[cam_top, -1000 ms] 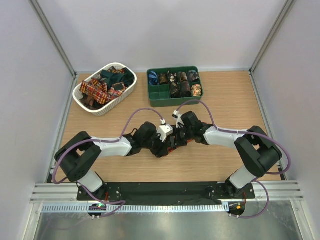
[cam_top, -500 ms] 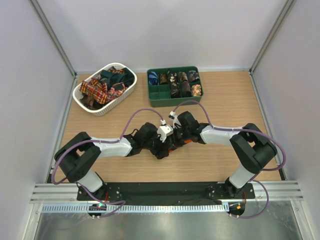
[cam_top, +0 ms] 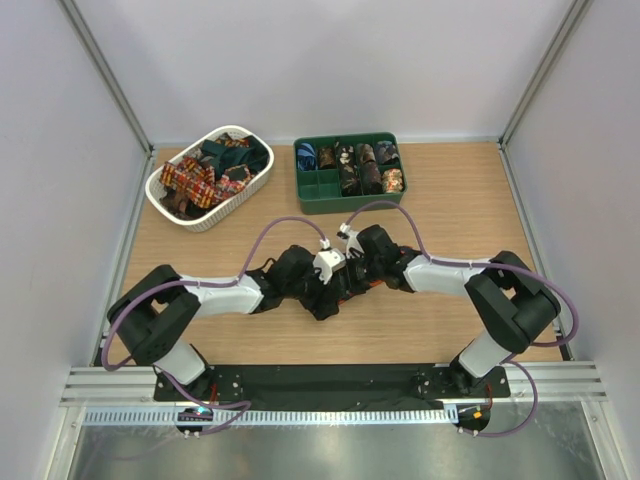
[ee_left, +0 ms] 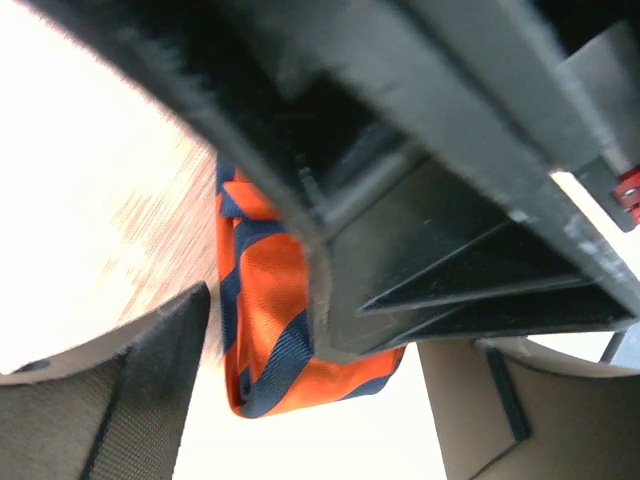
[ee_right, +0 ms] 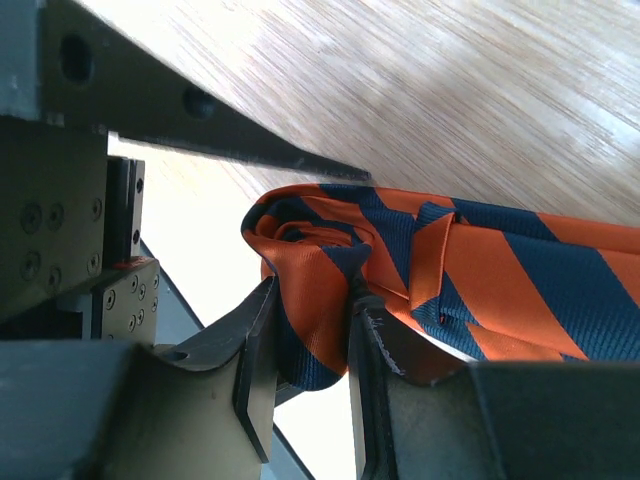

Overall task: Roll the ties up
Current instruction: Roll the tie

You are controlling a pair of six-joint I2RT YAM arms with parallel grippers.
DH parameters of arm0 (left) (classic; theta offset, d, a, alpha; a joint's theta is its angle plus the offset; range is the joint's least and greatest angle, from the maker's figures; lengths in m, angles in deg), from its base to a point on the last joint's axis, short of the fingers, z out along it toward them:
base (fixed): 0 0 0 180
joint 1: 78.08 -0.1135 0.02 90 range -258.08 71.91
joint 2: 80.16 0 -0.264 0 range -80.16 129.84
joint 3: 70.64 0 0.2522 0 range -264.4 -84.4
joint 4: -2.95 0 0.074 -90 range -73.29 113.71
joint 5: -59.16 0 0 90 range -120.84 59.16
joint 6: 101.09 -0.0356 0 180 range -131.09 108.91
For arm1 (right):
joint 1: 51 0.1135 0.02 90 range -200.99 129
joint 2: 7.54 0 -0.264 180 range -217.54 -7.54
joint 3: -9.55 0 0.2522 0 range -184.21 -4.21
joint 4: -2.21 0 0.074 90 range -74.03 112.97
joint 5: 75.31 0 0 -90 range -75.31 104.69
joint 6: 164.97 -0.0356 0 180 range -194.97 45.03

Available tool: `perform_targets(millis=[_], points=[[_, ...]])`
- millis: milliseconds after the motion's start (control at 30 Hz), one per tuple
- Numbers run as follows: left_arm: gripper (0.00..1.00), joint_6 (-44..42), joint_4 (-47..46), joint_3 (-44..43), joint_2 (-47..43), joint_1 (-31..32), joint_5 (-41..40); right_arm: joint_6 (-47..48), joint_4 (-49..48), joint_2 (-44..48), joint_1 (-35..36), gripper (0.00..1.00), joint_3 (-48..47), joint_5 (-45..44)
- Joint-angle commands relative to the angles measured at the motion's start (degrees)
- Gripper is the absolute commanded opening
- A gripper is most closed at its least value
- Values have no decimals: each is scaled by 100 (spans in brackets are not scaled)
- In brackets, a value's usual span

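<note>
Nothing legible here.
I find no lettering, label, brand or number in my three views; the tie (ee_right: 520, 280) carries only orange and dark-blue stripes.

A wooden tabletop (cam_top: 450, 200) fills the middle of the top view. A white oval basket (cam_top: 236, 204) with slots in its side sits at the upper left of the wood. Just to its right, near but not touching, sits a green tray (cam_top: 345, 206) split into small boxes. Both are close to the back edge. White walls (cam_top: 320, 60) stand all around, with grey metal poles (cam_top: 108, 75) in the corners. At the bottom lies a black plate (cam_top: 330, 378), and below it a shiny metal sheet (cam_top: 330, 455).
</note>
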Motion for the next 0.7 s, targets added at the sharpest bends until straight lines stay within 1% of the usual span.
perform_targets(millis=[0, 33, 100, 167, 333, 433, 533, 667], points=[[83, 204, -80, 134, -167, -147, -533, 387, -119, 276, 160, 19, 62, 308], [85, 239, -159, 170, -247, -182, -560, 397, -110, 267, 152, 19, 62, 300], [96, 204, -134, 170, -371, -200, -568, 423, -171, 249, 152, 19, 97, 335], [100, 108, -64, 161, -494, -200, -534, 432, -207, 223, 143, 19, 115, 335], [100, -191, -178, 179, -503, -191, -218, 406, -224, 188, 152, 19, 80, 352], [100, -332, -178, 170, -406, -174, -94, 379, -408, 240, 143, 18, 106, 431], [99, -306, -186, 205, -310, -156, 20, 309, -786, 293, 160, 19, 246, 493], [94, -69, -274, 337, -187, -138, 20, 221, -1199, 285, 152, 18, 334, 563]])
